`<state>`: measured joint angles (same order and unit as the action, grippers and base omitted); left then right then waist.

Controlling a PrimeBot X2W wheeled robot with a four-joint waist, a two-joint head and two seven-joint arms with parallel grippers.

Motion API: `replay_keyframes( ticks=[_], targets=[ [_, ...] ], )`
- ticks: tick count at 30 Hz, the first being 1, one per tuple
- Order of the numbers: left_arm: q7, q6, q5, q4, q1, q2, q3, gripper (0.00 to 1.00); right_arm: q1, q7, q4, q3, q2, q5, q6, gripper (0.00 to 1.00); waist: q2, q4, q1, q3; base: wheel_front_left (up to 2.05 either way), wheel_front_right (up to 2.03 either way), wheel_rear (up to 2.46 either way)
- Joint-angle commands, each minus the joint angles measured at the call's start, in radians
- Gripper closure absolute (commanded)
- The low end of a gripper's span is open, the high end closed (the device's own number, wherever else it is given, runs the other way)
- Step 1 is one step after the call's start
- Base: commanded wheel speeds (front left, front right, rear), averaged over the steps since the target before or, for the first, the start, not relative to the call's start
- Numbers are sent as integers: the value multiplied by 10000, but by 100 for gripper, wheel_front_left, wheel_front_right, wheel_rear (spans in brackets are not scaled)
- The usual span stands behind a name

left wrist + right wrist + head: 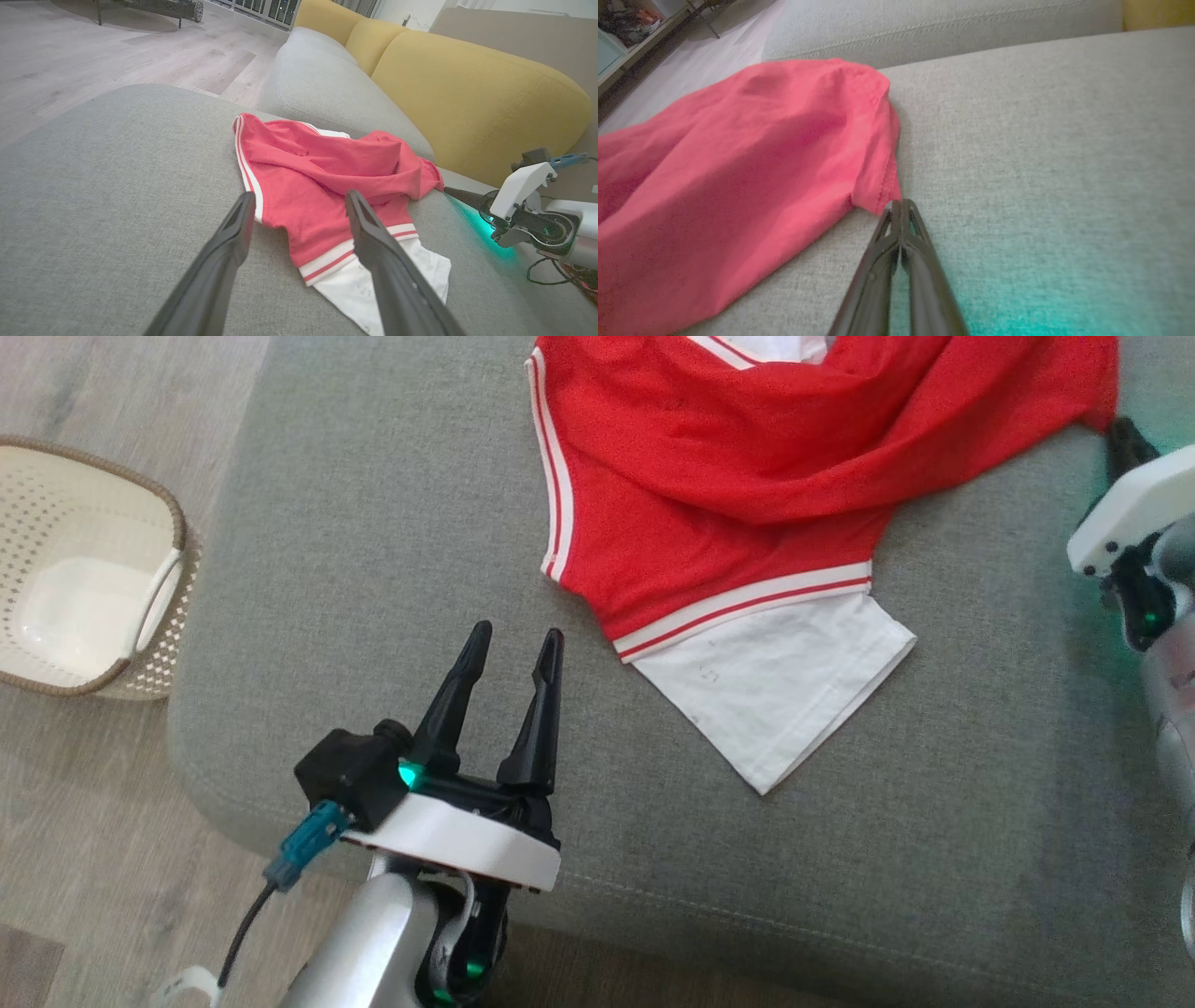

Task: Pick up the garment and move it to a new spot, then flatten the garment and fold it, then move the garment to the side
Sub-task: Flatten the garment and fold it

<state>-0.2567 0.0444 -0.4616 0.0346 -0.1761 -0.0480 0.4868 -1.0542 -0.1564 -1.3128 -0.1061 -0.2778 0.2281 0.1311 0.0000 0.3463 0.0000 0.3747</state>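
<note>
At garment (738, 163) red corner: right gripper (901, 205) closed, apparently pinching hem. Left gripper (517, 633) wide open, empty, beside garment. Pick-up step; next, probably reopening the jaws.

Soft even daylight, teal glow, blurred wrist view

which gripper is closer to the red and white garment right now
Right. The right gripper has jaws shut on the garment at its red corner; the left gripper hovers open over the cushion, short of the striped hem.
</note>
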Motion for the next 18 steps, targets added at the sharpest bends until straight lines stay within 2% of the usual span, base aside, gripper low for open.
replay_keyframes(
  ticks=[1,4,10,17,18],
  targets=[
    [-51,71,-62,-372,-264,-22,-255,0,55,76,224,-96,122,-242,-4,100,0,42,0,40,0,0,0],
    [-51,121,-89,-397,-276,-22,-296,0,68,198,223,-844,226,-1053,-4,100,0,-20,0,63,0,0,0],
    [-51,118,-61,-452,-357,-22,-343,0,-229,-261,225,-1873,712,-2383,-4,100,0,-258,0,113,0,0,0],
    [-51,151,-19,-471,-389,-22,-359,0,-467,-501,429,-2866,1189,-3272,-4,100,0,-421,0,-4,0,0,0],
    [-51,147,-16,-480,-384,-22,-348,0,-503,-523,469,-3019,1244,-3336,-4,30,0,-413,0,11,0,0,0]
  ],
)
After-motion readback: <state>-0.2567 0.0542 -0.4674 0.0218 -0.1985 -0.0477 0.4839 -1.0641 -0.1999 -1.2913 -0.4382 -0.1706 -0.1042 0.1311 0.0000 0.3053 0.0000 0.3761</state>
